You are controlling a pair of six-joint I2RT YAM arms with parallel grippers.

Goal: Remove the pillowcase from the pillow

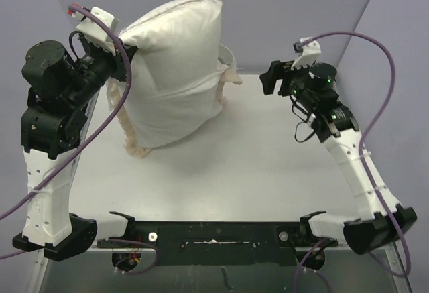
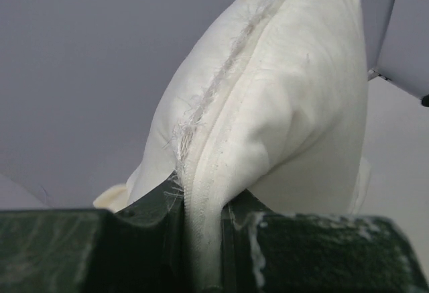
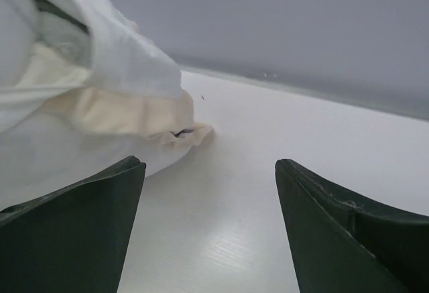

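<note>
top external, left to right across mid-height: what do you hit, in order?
Black-and-white left robot arm → left end effector, shut on the plump white stuffed pillow → right end effector, open → black-and-white right robot arm. The peach-frilled white pillowcase overlaps the pillow, so it is left out.

One pillow, one pillowcase, two end effectors
</note>
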